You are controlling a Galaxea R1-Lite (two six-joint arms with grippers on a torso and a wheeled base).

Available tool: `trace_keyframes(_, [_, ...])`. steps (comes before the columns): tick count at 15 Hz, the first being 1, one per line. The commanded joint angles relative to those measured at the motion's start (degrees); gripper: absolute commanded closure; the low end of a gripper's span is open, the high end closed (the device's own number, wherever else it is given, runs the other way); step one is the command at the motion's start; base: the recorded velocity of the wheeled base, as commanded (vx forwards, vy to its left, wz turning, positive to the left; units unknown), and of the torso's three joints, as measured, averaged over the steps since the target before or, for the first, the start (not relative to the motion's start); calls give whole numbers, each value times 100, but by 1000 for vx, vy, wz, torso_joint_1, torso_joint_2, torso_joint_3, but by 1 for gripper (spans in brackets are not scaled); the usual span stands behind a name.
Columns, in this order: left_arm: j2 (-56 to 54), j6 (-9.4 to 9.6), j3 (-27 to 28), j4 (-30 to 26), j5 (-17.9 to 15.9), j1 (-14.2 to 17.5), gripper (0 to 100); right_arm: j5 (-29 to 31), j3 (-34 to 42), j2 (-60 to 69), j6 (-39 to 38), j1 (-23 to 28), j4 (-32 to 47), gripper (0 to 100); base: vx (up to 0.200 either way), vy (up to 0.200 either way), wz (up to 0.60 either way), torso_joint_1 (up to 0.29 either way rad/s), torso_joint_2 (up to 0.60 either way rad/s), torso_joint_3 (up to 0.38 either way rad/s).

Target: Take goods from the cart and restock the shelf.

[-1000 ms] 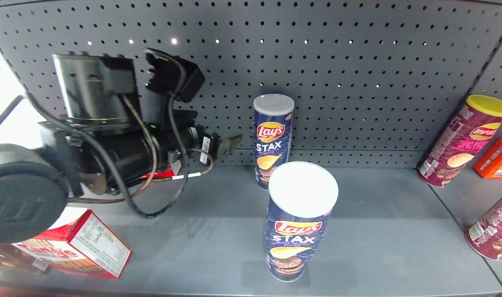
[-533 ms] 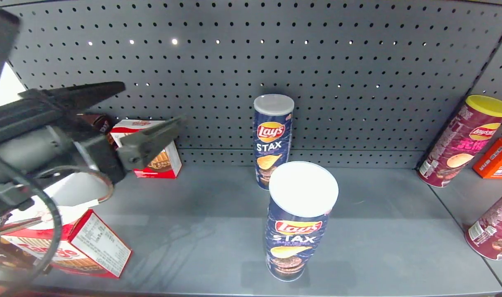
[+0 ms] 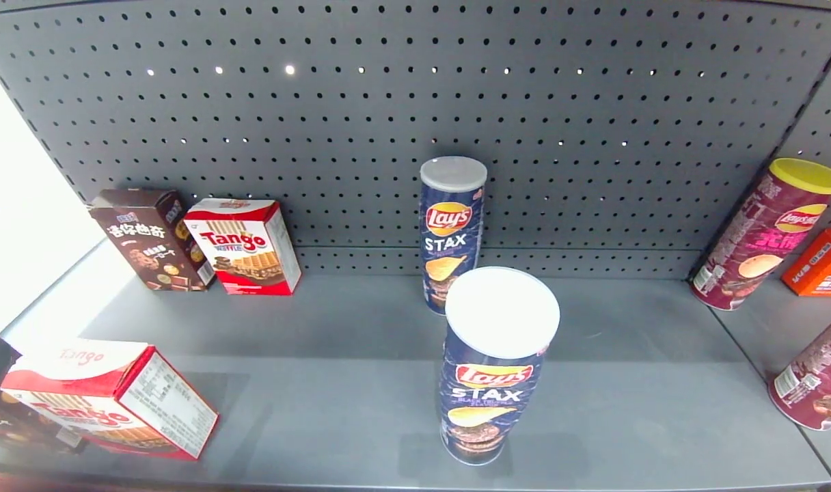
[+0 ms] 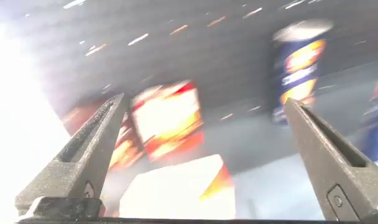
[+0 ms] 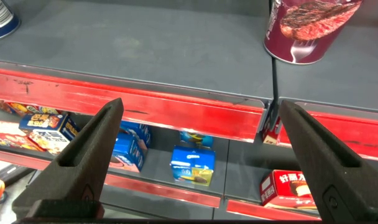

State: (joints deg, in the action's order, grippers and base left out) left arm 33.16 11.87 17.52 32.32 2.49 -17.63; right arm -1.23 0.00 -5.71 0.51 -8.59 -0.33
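I am holding my left gripper (image 4: 204,102) wide open with nothing between its fingers. Past them a blurred red-and-white box (image 4: 167,118) and a blurred blue can (image 4: 298,68) are showing, their lettering too smeared to make out. My right gripper (image 5: 201,106) is gaping just as wide and gripping nothing, hanging in front of the red edge strip (image 5: 176,112). A near maroon can (image 5: 310,28) is standing on the deck above that strip, and blue boxes (image 5: 192,165) are lying on the level below.

In the head view the goods are sitting on the grey shelf (image 3: 333,328). A rear blue can (image 3: 451,232) is standing against the pegboard (image 3: 388,102), and a front blue can (image 3: 494,369) is standing just before it. Both are wearing a red-and-yellow logo, white lettering and a chip picture. At back left a brown cookie box (image 3: 149,239) is touching a rear wafer box (image 3: 246,246). A front wafer box (image 3: 108,400) is sitting at the front left edge. To the right a yellow-lidded maroon can (image 3: 767,232) and an orange box (image 3: 822,263) are standing.
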Motion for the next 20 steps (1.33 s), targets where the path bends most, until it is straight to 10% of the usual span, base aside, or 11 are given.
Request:
trace_keyframes(1, [-2112, -282, -1479, -41, -363, 2132, 0, -9, 0, -10, 2, -2, -2, 0, 0, 0, 0, 0, 0, 0])
trace_keyframes(11, [-2771, -317, -1752, -2827, -1251, 2536, 0, -9, 0, -10, 2, -2, -2, 0, 0, 0, 0, 0, 0, 0])
trace_keyframes(14, [-2701, -370, -1752, -2827, -1251, 1903, 0, -9, 0, -10, 2, -2, -2, 0, 0, 0, 0, 0, 0, 0])
trace_keyframes(20, [-3316, -1390, -1752, -2827, -1251, 1745, 0, -9, 0, -10, 2, -2, -2, 0, 0, 0, 0, 0, 0, 0])
